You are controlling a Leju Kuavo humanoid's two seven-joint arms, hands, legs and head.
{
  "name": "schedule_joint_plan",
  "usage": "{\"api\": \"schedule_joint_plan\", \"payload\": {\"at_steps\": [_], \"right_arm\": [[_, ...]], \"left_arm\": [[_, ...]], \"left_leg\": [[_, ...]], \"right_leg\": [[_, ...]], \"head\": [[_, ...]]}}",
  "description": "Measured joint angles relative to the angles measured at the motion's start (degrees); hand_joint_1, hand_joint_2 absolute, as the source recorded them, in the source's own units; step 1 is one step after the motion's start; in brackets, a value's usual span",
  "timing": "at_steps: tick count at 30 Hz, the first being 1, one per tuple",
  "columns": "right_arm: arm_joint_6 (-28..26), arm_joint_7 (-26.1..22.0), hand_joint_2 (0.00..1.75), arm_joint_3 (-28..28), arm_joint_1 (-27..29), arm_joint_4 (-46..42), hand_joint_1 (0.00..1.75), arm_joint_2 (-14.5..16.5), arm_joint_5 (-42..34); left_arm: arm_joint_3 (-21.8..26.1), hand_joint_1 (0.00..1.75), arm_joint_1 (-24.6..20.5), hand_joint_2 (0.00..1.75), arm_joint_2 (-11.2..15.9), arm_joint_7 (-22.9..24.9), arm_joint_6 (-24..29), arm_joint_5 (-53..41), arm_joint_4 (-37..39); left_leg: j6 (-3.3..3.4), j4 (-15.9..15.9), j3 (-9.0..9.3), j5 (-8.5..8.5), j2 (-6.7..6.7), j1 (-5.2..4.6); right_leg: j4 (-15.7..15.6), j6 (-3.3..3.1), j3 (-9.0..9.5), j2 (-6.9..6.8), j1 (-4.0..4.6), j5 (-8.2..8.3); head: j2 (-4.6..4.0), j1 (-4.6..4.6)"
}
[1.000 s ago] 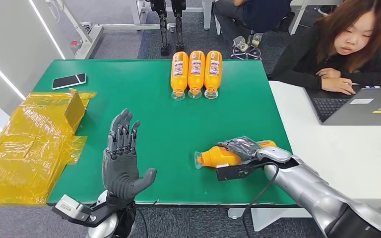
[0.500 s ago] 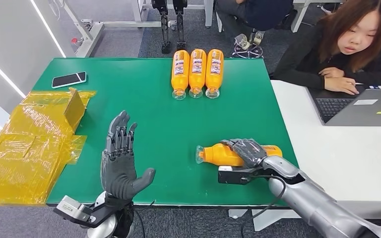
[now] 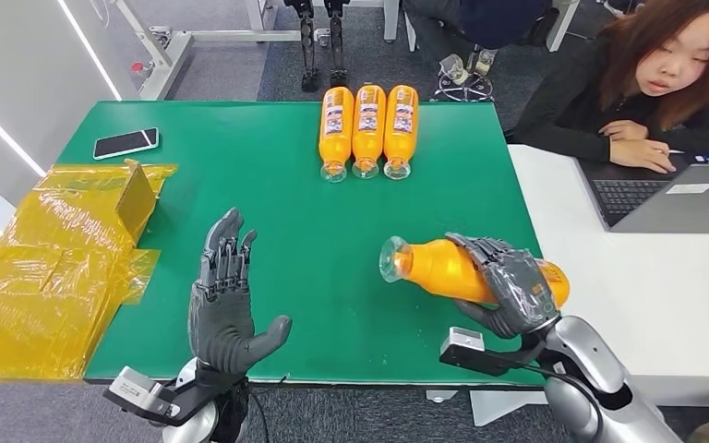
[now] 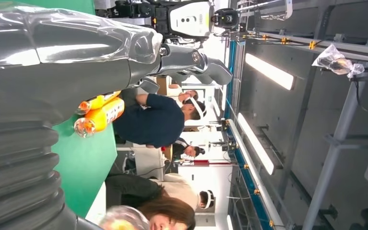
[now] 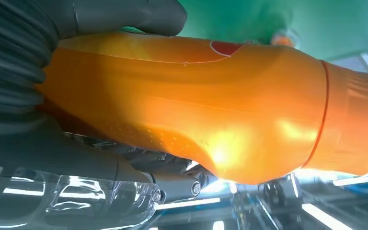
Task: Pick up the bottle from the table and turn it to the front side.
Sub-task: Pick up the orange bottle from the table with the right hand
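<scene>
Orange bottle (image 3: 452, 270), green table (image 3: 268, 166), prob. yellow film (image 3: 46, 268)

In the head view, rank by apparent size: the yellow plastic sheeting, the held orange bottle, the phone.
1. Yellow plastic sheeting, by far the largest.
2. Held orange bottle, gripped by the right robot hand; raised toward the camera, so it looks bigger.
3. Phone, smallest, at the table's far corner.

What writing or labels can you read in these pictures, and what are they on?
No text can be read.
Three orange bottles at the table's far edge: labels too small.
Bottle in the right hand: red mark only, no readable words.
Laptop: yellow sticker, too blurred.
</scene>
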Motion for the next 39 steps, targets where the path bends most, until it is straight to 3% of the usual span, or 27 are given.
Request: {"api": "schedule_joint_plan", "payload": {"at_steps": [20, 27, 30, 32, 35, 39], "right_arm": [[0.0, -0.3, 1.75, -3.7, 2.2, -6.4, 1.75, -0.5, 0.0], [-3.0, -2.4, 1.75, -3.3, 2.1, -8.6, 1.75, 0.4, 1.5], [-5.7, -4.4, 1.75, -1.8, 1.9, -8.8, 1.75, 2.1, 1.4], [-7.9, -6.4, 1.75, -0.3, 1.4, -8.3, 1.75, 4.2, 1.0], [-10.9, -8.7, 1.75, 3.0, 0.8, -6.1, 1.75, 9.7, 1.9], [-14.2, -10.6, 1.75, 8.7, 0.0, -1.3, 1.75, 16.6, -0.5]], "left_arm": [[0.0, 0.00, 0.0, 1.75, -0.1, 0.0, 0.0, 0.2, 0.0], [0.0, 0.00, -0.7, 1.75, -0.1, 0.0, -0.3, 1.7, 0.1], [0.0, 0.00, -1.0, 1.75, -0.2, 0.0, -2.3, 4.0, 0.4], [0.0, 0.00, -1.1, 1.75, -0.5, 0.1, -6.6, 7.2, 0.5], [-0.3, 0.00, -1.3, 1.75, -1.6, 1.0, -14.4, 12.5, 0.6], [-0.8, 0.00, -2.3, 1.75, -3.3, 1.4, -14.7, 14.2, 1.2]], "left_leg": [[-0.01, 0.0, -0.01, 0.01, 0.02, 0.00], [-0.02, 0.0, -0.02, 0.01, 0.02, 0.01], [-0.03, 0.0, -0.02, 0.02, 0.02, 0.01], [-0.04, 0.0, -0.02, 0.02, 0.02, 0.02], [-0.06, -0.1, 0.00, 0.04, 0.07, 0.04], [-0.15, -0.1, -0.01, 0.09, 0.06, 0.03]], "right_leg": [[0.0, 0.00, -0.01, 0.01, 0.00, 0.00], [0.0, -0.01, 0.00, 0.00, 0.01, 0.00], [0.1, -0.01, -0.01, 0.01, 0.01, 0.00], [0.1, -0.02, -0.01, 0.01, 0.02, -0.01], [0.1, -0.03, -0.03, 0.06, 0.04, -0.01], [0.1, -0.05, -0.07, 0.06, 0.04, -0.02]], "head": [[-0.01, 0.00], [0.01, 0.01], [0.01, 0.00], [0.01, 0.01], [0.01, 0.01], [0.01, -0.01]]}}
